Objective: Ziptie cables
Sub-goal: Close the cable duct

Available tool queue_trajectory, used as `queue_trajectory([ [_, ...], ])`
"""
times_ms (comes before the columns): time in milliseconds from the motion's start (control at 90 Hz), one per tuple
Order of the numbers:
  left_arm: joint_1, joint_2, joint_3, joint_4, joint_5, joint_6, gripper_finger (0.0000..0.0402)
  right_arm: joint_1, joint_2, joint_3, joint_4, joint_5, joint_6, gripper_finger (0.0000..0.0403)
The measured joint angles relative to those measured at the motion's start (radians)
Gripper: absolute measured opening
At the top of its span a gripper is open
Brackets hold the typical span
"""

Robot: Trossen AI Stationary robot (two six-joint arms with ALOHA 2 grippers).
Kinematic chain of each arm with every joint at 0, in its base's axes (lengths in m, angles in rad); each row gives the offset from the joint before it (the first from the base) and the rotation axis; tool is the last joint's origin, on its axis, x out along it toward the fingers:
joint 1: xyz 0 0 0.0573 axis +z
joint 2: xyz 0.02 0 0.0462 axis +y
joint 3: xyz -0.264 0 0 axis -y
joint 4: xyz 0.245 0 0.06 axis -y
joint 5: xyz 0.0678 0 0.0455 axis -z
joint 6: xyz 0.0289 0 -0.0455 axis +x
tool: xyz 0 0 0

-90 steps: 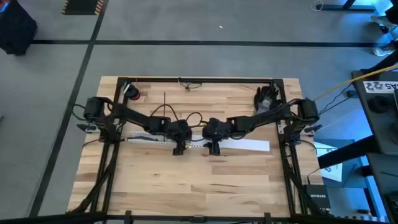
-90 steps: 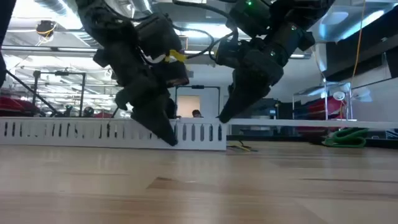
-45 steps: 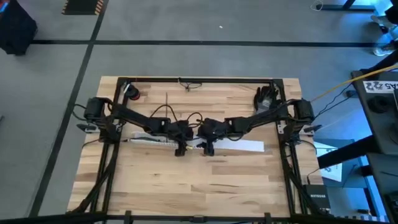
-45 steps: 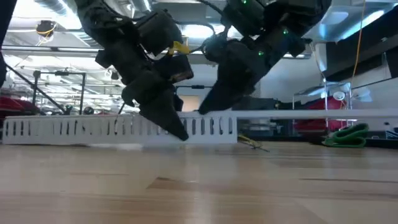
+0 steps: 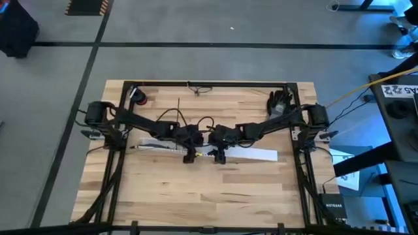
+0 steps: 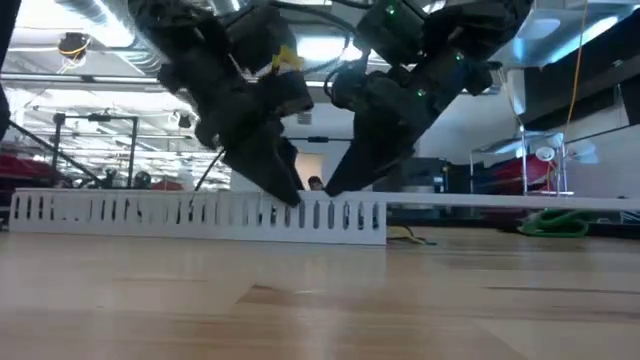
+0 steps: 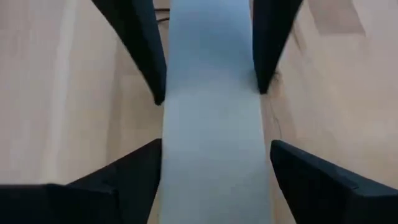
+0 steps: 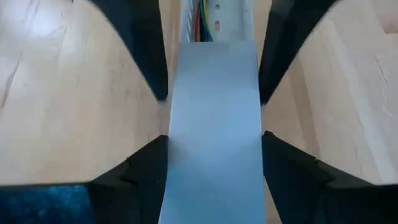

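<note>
while my left gripper (image 7: pixel 210 93) and right gripper (image 8: pixel 212 93) straddle the grey duct (image 5: pixel 258 155), jaws apart, the cables (image 8: pixel 200 14) lie inside it; squeezing off-centre could tip it, spilling them.

Bright overhead room light; wrist views softly blurred.

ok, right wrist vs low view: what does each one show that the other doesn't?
Only the right wrist view shows coloured wires lying inside the open end of the channel, beyond its flat grey cover.

Only the low view shows the slotted side wall of the cable duct, both arms above it, a green coil at the far right, and the room behind.

Both show the right gripper astride the duct on the wooden table.
</note>
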Motion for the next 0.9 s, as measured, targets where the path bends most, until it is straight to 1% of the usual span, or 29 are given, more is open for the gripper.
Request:
queue_trajectory([
  [167, 0.0, -0.109, 0.003, -0.222, -0.054, 0.016, 0.029, 0.0, 0.0, 0.0, -0.002, -0.006, -0.001, 0.0225],
  [211, 0.001, -0.128, -0.001, -0.251, -0.059, 0.012, 0.029, 0.0, 0.0, 0.0, -0.002, -0.006, -0.001, 0.0225],
  [311, 0.001, -0.14, -0.049, -0.256, -0.057, 0.001, 0.029, 0.0, 0.0, -0.001, -0.001, -0.006, -0.004, 0.0225],
  [456, 0.001, -0.139, -0.141, -0.146, -0.015, -0.034, 0.029, 0.0, 0.0, -0.001, -0.002, -0.006, -0.005, 0.0225],
  [589, 0.001, -0.139, -0.223, 0.005, -0.009, -0.098, 0.029, 0.001, 0.0, -0.002, -0.001, 0.001, -0.006, 0.0225],
  [678, 0.0, -0.138, -0.264, 0.116, -0.007, -0.11, 0.0288, 0.001, 0.0, -0.002, 0.001, 0.001, -0.006, 0.0225],
  [756, -0.002, -0.123, -0.275, 0.168, -0.008, -0.113, 0.0274, 0.001, 0.001, -0.003, 0.004, 0.001, -0.006, 0.0225],
  [900, -0.002, -0.084, -0.275, 0.209, 0.0, -0.135, 0.0226, 0.001, 0.001, -0.003, 0.007, -0.001, -0.006, 0.0225],
])
